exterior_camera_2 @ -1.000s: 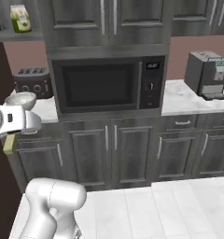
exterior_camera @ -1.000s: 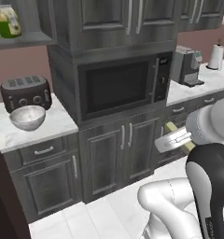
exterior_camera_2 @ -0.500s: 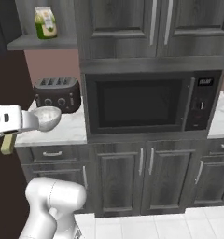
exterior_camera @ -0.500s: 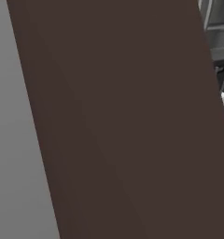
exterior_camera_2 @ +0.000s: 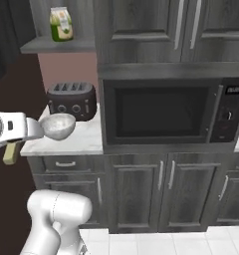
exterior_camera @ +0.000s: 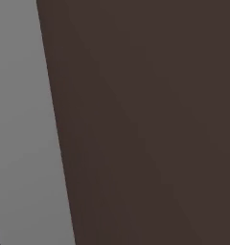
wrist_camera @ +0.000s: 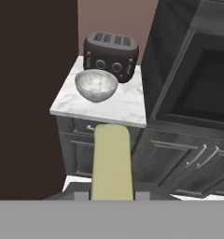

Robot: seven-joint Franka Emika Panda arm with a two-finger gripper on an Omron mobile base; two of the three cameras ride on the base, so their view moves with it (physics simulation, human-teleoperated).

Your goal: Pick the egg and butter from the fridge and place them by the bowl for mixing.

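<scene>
Butter count: one pale olive-yellow rectangular stick of butter (wrist_camera: 112,161) is seen, also at the left edge of the right base view (exterior_camera_2: 11,152).
Bowl count: one round, pale grey-white speckled bowl (wrist_camera: 96,85) is set on the white marble counter (wrist_camera: 123,108).
Toaster count: one dark four-slot toaster (wrist_camera: 109,55) stands just behind the bowl.
Claw: the two-finger gripper (wrist_camera: 107,195) is clamped on the butter.
Butter position: held lengthwise between the fingers, in the air short of the counter edge and below the bowl.
</scene>
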